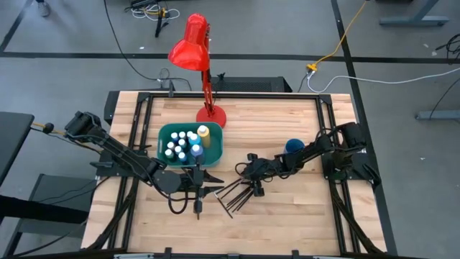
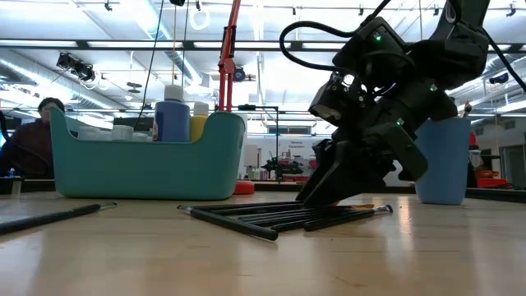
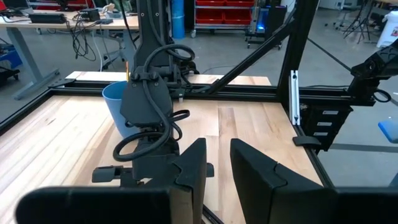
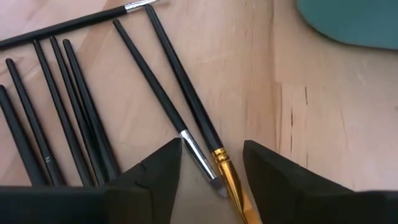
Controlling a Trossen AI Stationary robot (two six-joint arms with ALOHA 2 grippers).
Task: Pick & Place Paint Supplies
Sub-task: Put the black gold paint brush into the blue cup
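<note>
While the right gripper [image 4: 208, 171] sits low over the brushes [image 1: 237, 193], its two fingers stand open with the metal ends of two brushes lying between them, and it does not grip anything. One of those two brushes has a silver neck and the other a gold neck. These thin dark brushes lie fanned out on the bench [image 1: 287, 216], near its middle and a little toward the front edge. In the low view they lie flat on the wood under the right gripper.

One more brush [image 1: 198, 203] lies apart from the fan, closer to the left arm and in front of the teal bin [image 1: 214, 150]. The left gripper [image 1: 205, 178] is just in front of the bin, high over the bench. Its fingers [image 3: 194, 165] are only a little apart, and I see nothing held between them.

The small paint bottles [image 1: 180, 146] with white caps stand inside the teal bin. A taller yellow bottle [image 1: 204, 132] stands in the bin too, at the back corner by the lamp. The bin sits toward the back of the bench, left of the middle. A red lamp [image 1: 192, 43] stands just behind the bin. A blue cup [image 1: 293, 146] stands toward the right side of the bench, beside the right arm.
</note>
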